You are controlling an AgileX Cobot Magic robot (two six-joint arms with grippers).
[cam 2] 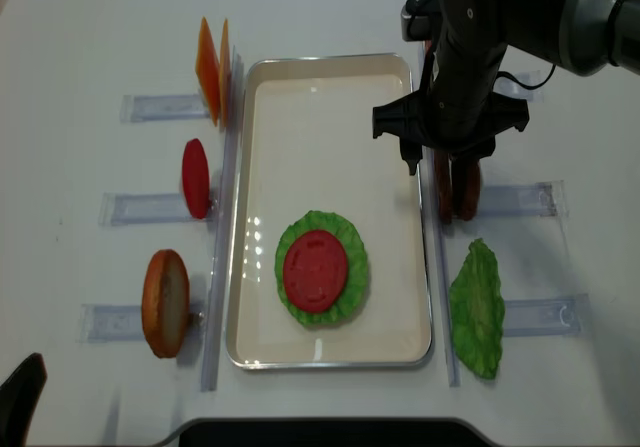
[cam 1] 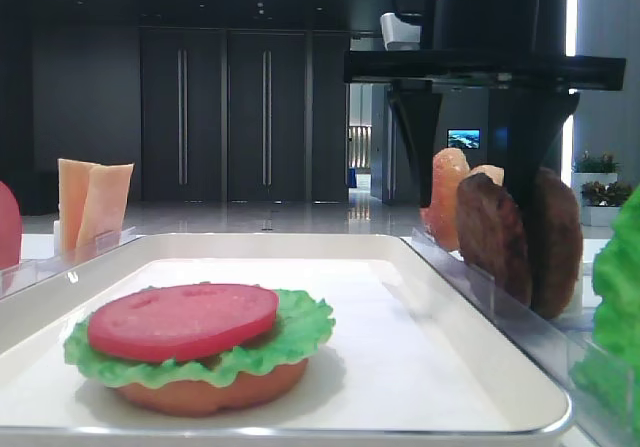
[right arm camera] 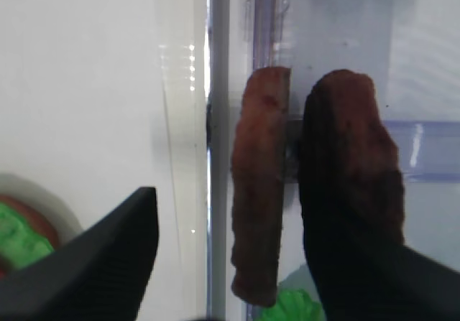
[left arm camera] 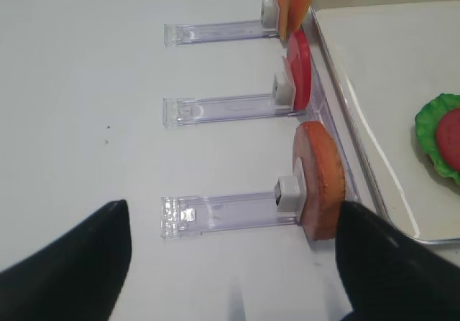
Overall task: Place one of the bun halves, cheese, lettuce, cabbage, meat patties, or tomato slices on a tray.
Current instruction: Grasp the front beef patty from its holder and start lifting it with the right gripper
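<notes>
Front view: right gripper (cam 1: 478, 172) is spread over two upright meat patties (cam 1: 520, 237) at right, beside the tray (cam 1: 470, 367).

Wrist view: nothing is clenched yet. One patty only should be straddled, then pinched.

Left gripper (left arm camera: 230, 263): released.

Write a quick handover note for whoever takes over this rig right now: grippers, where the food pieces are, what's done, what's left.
Right gripper: open, jaws straddling the meat patties upright in their holder right of the tray; nothing gripped yet.
Left gripper: open, empty, hovering by the bun half left of the tray.
Done: bun bottom, lettuce and tomato slice stacked on the tray.
Left: close on a patty and place it on the stack.
</notes>
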